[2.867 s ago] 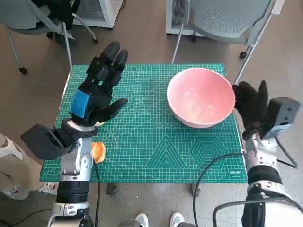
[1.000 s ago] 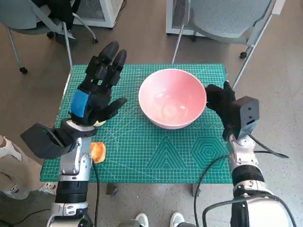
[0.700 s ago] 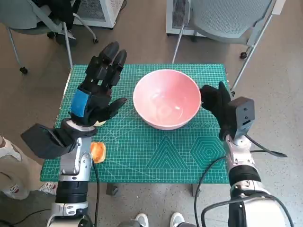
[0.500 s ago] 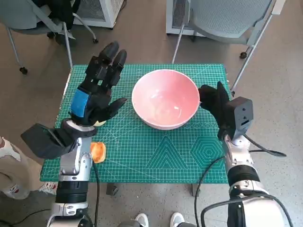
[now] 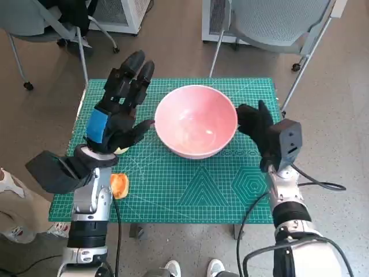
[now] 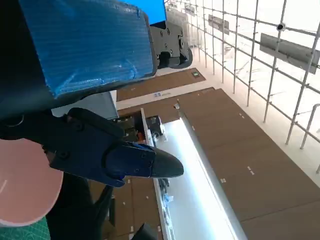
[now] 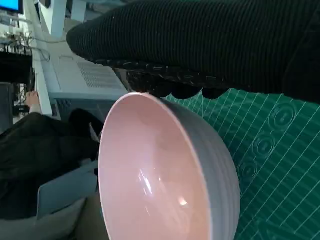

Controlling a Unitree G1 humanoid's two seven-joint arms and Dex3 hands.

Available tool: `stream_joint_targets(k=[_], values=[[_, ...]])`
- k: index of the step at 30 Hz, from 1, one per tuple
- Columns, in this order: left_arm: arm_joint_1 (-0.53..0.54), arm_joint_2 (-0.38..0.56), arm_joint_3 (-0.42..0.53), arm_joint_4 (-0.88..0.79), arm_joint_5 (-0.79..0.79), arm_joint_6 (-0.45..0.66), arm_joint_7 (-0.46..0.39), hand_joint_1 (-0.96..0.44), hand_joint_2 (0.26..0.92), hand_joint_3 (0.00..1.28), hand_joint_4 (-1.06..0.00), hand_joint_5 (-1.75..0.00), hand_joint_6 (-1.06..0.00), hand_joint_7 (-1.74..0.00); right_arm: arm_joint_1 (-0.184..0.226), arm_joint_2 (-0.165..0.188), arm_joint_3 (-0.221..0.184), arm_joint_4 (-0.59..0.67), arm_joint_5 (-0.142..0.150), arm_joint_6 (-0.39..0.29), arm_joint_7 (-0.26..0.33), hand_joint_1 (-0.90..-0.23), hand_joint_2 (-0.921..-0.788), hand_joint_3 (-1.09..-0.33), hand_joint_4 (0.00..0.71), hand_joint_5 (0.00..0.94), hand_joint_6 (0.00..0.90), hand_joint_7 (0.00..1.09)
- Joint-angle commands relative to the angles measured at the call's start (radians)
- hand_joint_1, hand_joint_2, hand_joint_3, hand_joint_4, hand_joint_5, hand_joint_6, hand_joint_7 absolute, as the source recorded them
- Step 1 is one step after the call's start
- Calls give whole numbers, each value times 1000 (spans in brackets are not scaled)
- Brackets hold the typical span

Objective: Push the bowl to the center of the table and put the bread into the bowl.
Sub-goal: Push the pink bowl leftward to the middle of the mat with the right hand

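A large pink bowl (image 5: 195, 121) stands upright near the middle of the green cutting mat (image 5: 190, 184). My gloved right hand (image 5: 255, 126) presses flat against the bowl's right wall; the right wrist view shows the bowl (image 7: 160, 175) just beyond the glove (image 7: 210, 45). My left hand (image 5: 119, 109) hovers over the mat's left part with its fingers spread and empty, its thumb close to the bowl's left rim. A small piece of bread (image 5: 119, 184) lies on the mat near the front left, partly behind my left forearm. In the left wrist view the bowl's rim (image 6: 25, 185) shows below the hand (image 6: 100, 150).
Office chairs (image 5: 277, 23) stand behind the table at the back right and the back left (image 5: 52, 23). A person's shoe (image 5: 11, 179) shows at the left edge, and feet (image 5: 173, 268) at the front. A seated person (image 7: 45, 145) appears in the right wrist view.
My right hand has pushed the bowl leftward from the mat's back right to about its middle. The left hand and the bread have stayed where they were.
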Motion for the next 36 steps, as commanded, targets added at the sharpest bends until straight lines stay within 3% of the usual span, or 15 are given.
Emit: stream_joint_targets(k=[1,25,36], values=[[6,-1,0,8,3,-9,5,-634,921,208,-84,0,-7,-421,15,12,9,5,-9,6,15,-701,-921,-814,99,4,127,42],[6,-3,-4,22,3,-12,2,-639,921,206,-87,-1,-6,-428,14,13,10,4,-2,2,38,-654,-921,-843,96,0,123,39],[11,-3,-1,29,-3,-14,-7,-642,921,202,-90,-2,-9,-425,7,-14,1,-7,6,-14,45,-659,-921,-839,96,0,124,39]])
